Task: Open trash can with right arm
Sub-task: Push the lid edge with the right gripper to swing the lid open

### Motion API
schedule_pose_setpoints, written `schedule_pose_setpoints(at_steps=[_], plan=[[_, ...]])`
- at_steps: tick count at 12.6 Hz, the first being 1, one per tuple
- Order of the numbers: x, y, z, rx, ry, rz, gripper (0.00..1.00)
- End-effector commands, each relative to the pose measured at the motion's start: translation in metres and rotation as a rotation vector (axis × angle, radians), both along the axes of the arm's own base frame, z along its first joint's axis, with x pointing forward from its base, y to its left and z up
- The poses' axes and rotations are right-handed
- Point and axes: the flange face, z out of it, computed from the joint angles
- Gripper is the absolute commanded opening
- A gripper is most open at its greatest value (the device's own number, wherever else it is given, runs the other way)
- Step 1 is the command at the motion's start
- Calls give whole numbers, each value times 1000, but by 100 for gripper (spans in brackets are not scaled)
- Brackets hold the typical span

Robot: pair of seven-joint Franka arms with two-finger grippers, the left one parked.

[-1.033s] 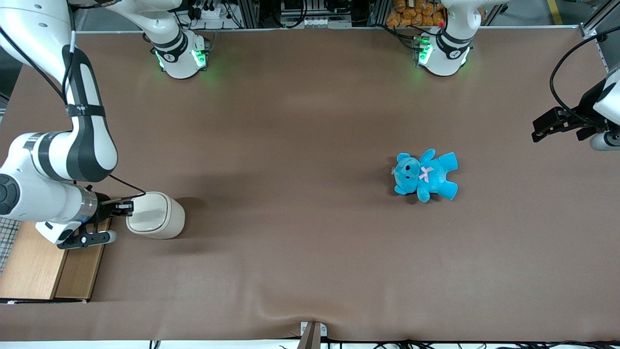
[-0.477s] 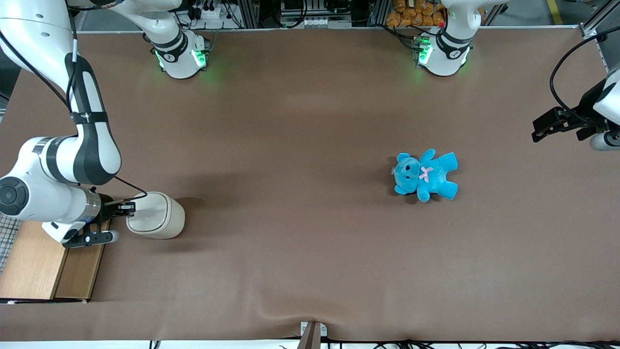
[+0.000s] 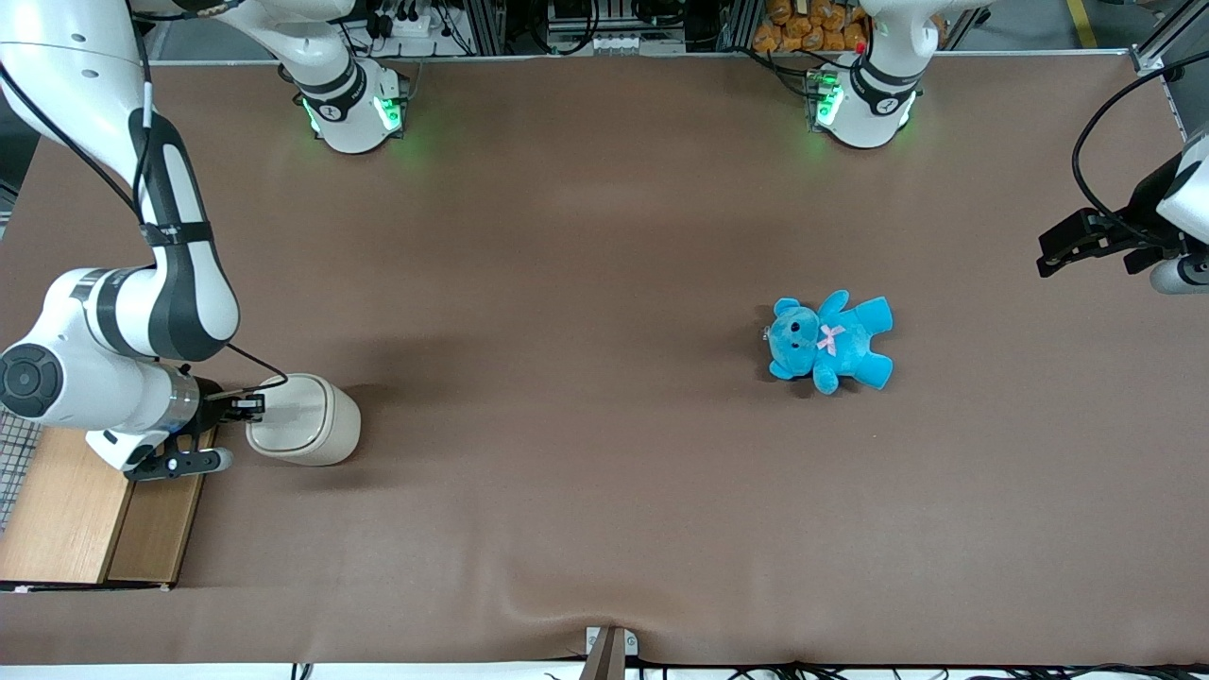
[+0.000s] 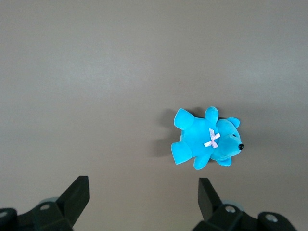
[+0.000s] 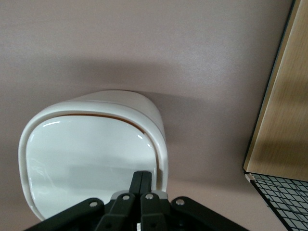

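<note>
Gripper (image 5: 143,185) of the right arm (image 3: 142,312), fingers pressed together with no gap between them, tips resting on the lid of the trash can (image 5: 91,159) at its rim. In the front view, the gripper (image 3: 250,406) meets the trash can (image 3: 307,420) at the can's 9 o'clock edge, the lid lying flat and closed. The can stands on the brown table (image 3: 586,283) toward the working arm's end. At the can's 8 o'clock, just beside the arm's wrist, sits a wooden-topped wire crate (image 3: 85,510). A blue teddy (image 3: 829,342) lies well apart, toward the parked arm's end, at the can's 3 o'clock.
</note>
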Motion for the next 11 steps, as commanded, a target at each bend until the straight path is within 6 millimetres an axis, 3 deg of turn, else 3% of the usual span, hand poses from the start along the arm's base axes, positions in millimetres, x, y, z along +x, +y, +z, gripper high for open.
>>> schedule_pose_setpoints(at_steps=[1,7,11], plan=[[-2,-4,-2,12,-11,9,0],[-7,-2,-16,12,-16,8,0],[-6,7,-3,12,-12,9,0]])
